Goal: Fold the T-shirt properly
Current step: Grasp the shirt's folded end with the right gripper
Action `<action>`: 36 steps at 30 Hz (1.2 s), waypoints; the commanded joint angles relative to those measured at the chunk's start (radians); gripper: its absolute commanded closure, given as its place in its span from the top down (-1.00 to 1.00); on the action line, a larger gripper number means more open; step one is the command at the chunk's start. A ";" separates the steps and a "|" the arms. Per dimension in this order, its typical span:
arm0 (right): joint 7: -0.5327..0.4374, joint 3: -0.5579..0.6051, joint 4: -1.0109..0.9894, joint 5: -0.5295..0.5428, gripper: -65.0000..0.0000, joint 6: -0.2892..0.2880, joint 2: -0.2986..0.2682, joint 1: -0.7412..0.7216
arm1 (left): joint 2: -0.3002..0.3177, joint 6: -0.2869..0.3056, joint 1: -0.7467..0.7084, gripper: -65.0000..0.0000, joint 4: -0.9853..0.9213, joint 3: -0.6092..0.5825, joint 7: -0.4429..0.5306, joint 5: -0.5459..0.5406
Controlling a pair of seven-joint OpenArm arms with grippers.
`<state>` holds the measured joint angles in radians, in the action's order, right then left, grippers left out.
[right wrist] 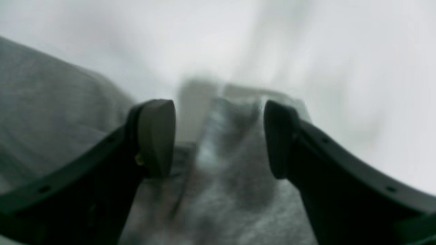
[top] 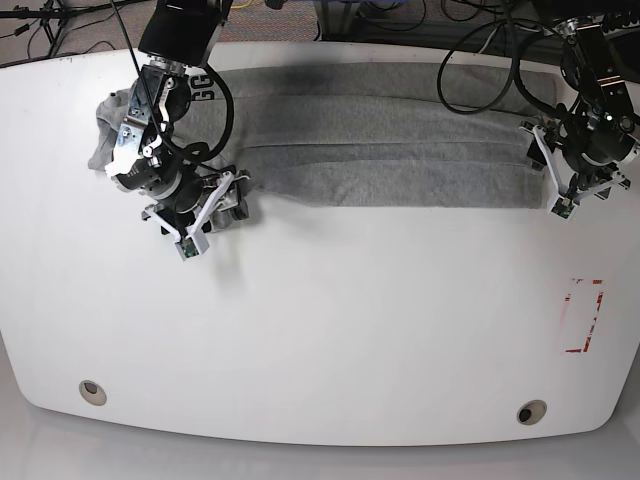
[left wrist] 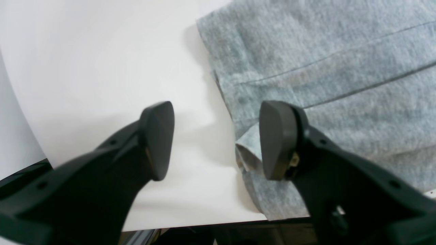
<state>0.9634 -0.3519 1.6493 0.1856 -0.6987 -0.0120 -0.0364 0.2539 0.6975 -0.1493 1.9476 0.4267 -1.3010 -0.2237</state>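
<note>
The T-shirt (top: 380,150) lies as a long folded band along the far edge of the surface (top: 330,320). The left claw (left wrist: 216,139) and the right claw (right wrist: 219,137), both spread and empty, hover at its opposite ends. Next, likely, each must pinch an end. No containers show.

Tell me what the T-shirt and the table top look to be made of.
T-shirt: soft knit fabric, likely cotton jersey; heathered grey flecks, a stitched hem line and limp folds show. Table: smooth, hard white board, probably laminate or painted; it has an even, matte-to-satin look without grain.
</note>
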 commanded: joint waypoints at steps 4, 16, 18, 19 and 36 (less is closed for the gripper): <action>-0.054 -0.003 -0.047 0.019 -0.03 0.001 -0.036 -0.021 | 0.014 0.001 0.009 0.14 0.014 0.005 0.010 0.000; -0.064 -0.005 0.025 0.028 -0.97 0.001 -0.042 -0.006 | 0.012 0.001 0.014 0.14 0.013 0.002 0.010 0.000; -0.045 -0.005 0.079 0.028 -1.00 0.001 -0.039 0.017 | 0.012 0.001 0.014 0.14 0.013 0.002 0.010 0.000; -0.030 -0.005 0.105 0.030 -1.00 0.001 -0.038 0.025 | 0.012 0.001 0.015 0.14 0.013 0.002 0.010 0.002; 0.084 -0.022 0.386 0.084 -1.00 0.001 0.007 0.221 | 0.011 0.001 0.012 0.14 0.011 0.001 0.018 0.002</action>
<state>1.0611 -0.3565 2.0186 0.2180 -0.6998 0.0025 0.1635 0.2531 0.6975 -0.1459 1.9465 0.4236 -1.2930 -0.2211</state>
